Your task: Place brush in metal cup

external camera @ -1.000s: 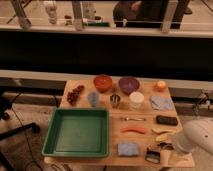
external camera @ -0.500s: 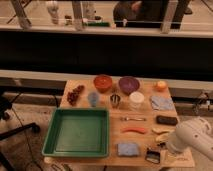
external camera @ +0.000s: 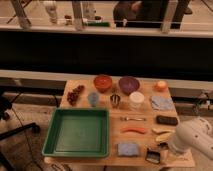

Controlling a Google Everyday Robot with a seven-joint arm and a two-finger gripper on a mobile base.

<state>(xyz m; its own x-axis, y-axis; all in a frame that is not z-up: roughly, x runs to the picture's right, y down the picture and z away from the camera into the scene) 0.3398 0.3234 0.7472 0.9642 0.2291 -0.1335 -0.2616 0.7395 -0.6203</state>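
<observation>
Pincer [external camera: 164,149] of mine hangs low; its spread I cannot tell. Brush [external camera: 153,155] lies just left of it. Approach step, I judge. Next: grasp, then carry to metal cup [external camera: 115,100], well beyond and left.

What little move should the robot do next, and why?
Probably ease the gripper down onto the brush. The gripper hangs right beside the brush, which seems to lie at the front of the table, while the metal cup stands farther back.
</observation>
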